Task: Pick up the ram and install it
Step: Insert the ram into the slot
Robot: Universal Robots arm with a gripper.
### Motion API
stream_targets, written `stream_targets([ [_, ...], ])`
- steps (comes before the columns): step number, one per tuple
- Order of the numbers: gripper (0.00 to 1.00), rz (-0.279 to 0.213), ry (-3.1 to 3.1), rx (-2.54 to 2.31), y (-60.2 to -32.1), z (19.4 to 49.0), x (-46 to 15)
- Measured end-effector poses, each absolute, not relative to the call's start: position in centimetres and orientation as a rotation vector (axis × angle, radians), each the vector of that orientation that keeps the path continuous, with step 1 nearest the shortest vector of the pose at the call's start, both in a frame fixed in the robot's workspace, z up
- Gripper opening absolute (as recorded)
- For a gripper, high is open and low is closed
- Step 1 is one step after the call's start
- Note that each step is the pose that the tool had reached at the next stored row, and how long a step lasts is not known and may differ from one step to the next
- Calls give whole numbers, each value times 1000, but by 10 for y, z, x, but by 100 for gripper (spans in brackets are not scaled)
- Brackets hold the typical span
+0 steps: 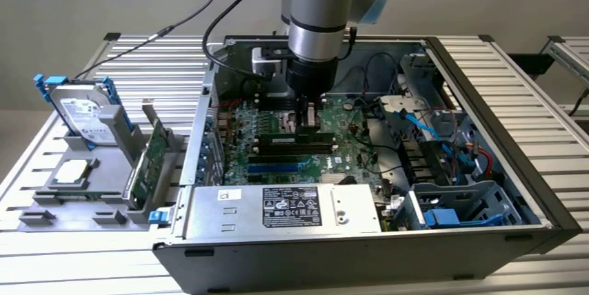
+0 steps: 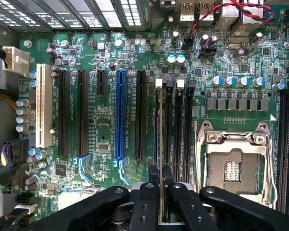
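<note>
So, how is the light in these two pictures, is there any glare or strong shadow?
Exterior view: soft, even light; the aluminium table shines pale, while the inside of the computer case lies in shade under the arm. Wrist view: the motherboard is evenly lit, the vent grille glares white, and the metal socket frame glints; the black gripper is dark around the ram.

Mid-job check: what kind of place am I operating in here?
Most likely a robotics lab bench for PC assembly: a ribbed aluminium table, an open black desktop computer case with its green motherboard exposed, and a silver hard drive propped in a grey fixture rack.
</note>
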State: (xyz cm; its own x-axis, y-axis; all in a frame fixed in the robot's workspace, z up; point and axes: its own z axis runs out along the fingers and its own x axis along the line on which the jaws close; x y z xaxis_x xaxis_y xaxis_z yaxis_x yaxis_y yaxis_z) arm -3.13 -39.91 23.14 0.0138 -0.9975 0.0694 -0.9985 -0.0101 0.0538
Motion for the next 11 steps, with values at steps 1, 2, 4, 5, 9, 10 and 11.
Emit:
stream_targets([
  [1, 14, 18, -2147, 2173, -399, 231, -32],
  [2, 14, 17, -2147, 2173, -399, 231, -32],
  [4, 14, 11, -2150, 2177, -399, 231, -33],
  [5, 14, 5, -2153, 2180, -400, 231, -33],
  [9, 14, -16, -2164, 2191, -402, 231, -34],
  [10, 14, -17, -2165, 2191, -403, 231, -34],
  [11, 14, -17, -2167, 2189, -404, 231, -34],
])
